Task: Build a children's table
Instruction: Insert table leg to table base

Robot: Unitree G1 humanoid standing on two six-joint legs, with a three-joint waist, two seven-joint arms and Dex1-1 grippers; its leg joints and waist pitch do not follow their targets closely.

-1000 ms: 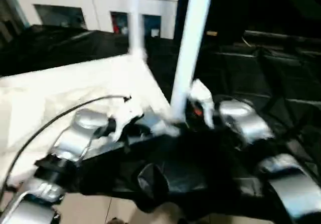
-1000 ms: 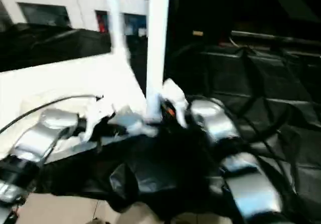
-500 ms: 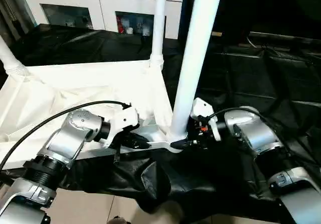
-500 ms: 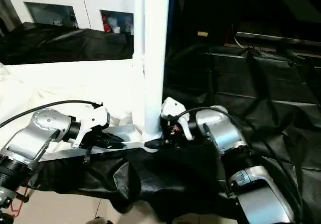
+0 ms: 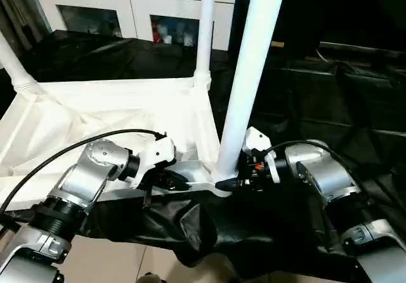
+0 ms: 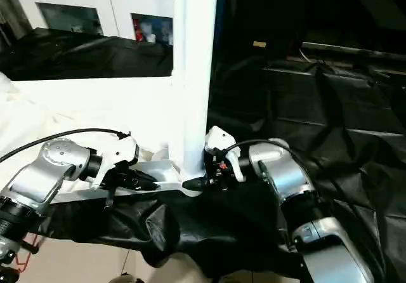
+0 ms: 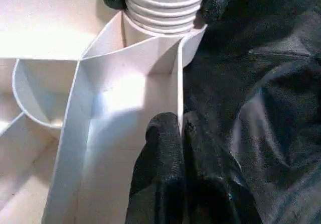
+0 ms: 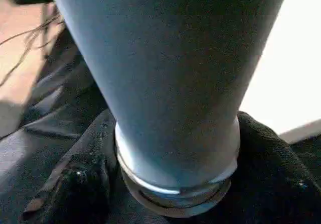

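We seat long white tubular leg (image 5: 250, 80) in white plastic tabletop (image 5: 101, 115) corner socket. Left claw (image 7: 183, 128) pinches tabletop rim beside leg; right claw (image 8: 173, 148) straddles leg base, grip unclear. Next: twist leg tight.

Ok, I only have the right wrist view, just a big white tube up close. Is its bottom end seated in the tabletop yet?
Observer: It looks so. The long white tubular leg stands upright in the near corner socket of the white ribbed plastic tabletop.
Operator: And the left pincer?
Observer: The left pincer is shut on the tabletop's rim wall beside that socket.
Operator: Any other legs in?
Observer: Two more stand upright: the far-corner leg and the left-corner leg.
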